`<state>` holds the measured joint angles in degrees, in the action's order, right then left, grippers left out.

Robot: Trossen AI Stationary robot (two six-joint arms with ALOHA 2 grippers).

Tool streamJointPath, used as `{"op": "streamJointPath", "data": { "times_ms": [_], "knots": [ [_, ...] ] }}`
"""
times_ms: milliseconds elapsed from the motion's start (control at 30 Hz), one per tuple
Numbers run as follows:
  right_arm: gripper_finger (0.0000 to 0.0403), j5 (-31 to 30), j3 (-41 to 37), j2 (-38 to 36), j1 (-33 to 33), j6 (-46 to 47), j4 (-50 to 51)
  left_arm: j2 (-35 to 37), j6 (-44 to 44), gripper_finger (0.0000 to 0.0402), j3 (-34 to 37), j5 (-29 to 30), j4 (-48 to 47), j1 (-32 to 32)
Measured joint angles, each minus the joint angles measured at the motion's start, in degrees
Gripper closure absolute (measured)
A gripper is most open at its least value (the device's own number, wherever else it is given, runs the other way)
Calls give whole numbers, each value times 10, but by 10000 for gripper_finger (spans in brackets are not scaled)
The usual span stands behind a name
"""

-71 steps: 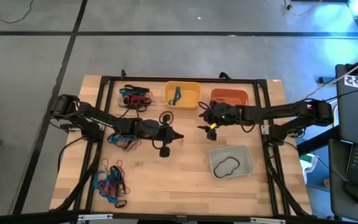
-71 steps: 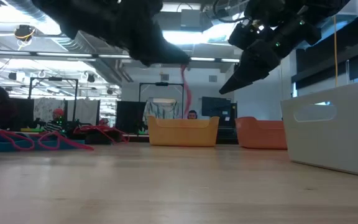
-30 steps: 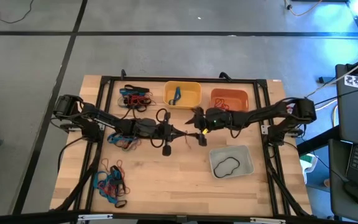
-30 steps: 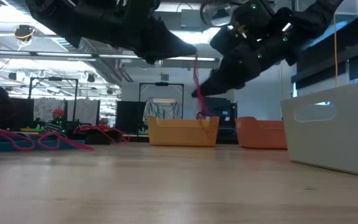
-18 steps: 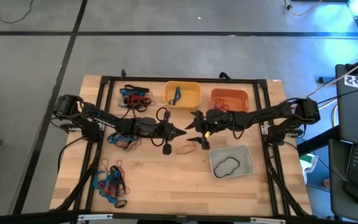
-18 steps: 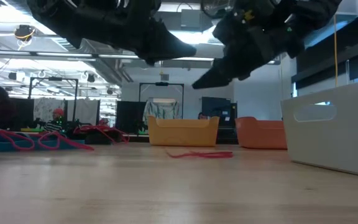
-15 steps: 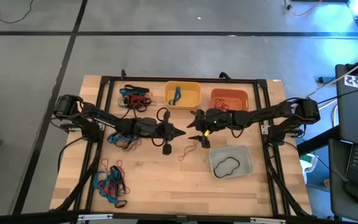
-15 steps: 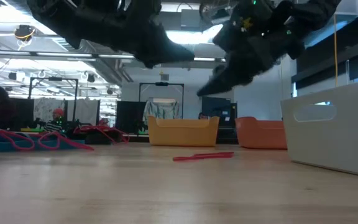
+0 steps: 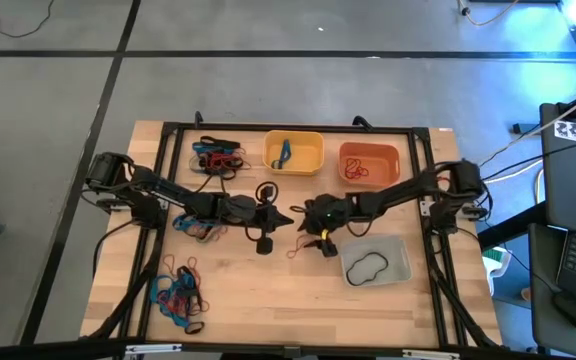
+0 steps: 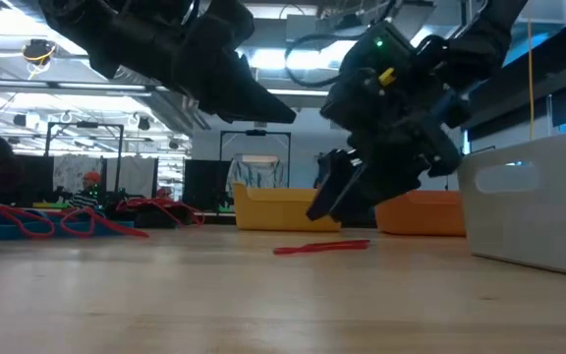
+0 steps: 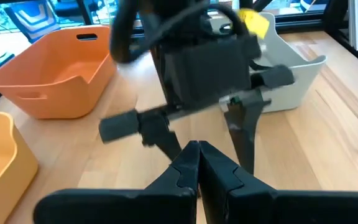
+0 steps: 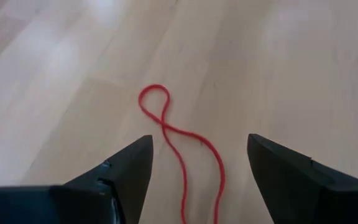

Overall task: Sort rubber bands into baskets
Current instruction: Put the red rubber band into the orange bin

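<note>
One red band [image 12: 182, 144] lies on the table directly below our spread right tool [image 12: 197, 163], nearer than our pressed-together left tool [image 11: 197, 163].

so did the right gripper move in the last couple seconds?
Yes. The right gripper has come down and away from the orange basket, now open over the red band on the table.

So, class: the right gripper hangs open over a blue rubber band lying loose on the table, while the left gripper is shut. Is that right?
Not quite: the rubber band is red, not blue, as the right wrist view shows. The rest holds: it lies loose on the table, the right gripper hangs open over it, and the left gripper is shut.
</note>
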<state>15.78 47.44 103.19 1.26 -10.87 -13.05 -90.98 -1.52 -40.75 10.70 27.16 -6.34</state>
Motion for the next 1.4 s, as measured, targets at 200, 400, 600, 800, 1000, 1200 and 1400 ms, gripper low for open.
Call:
{"op": "streamJointPath", "data": {
  "times_ms": [200, 400, 600, 800, 1000, 1200, 1400],
  "knots": [
    [142, -17, 16, 17, -2, -1, 36, 0, 0, 400, 0, 0, 0, 0],
    [153, -20, 17, 24, -2, -13, 39, 0, -1, 400, 0, 0, -2, 0],
    [205, -42, 18, 37, -2, -14, 35, 0, -1, 400, 0, 0, -4, 0],
    [266, -48, 18, 38, -1, -14, 35, 0, -2, 400, 0, 0, -6, 0],
    [336, -70, 18, 38, -1, -14, 37, 0, -3, 400, 0, 0, -11, 0],
    [396, -77, 17, 36, -1, -16, 38, 0, -15, 400, 0, 0, -12, 0],
    [399, -119, 14, 8, -2, -29, 72, 0, -19, 400, 0, 0, -12, 0]
  ]
}}
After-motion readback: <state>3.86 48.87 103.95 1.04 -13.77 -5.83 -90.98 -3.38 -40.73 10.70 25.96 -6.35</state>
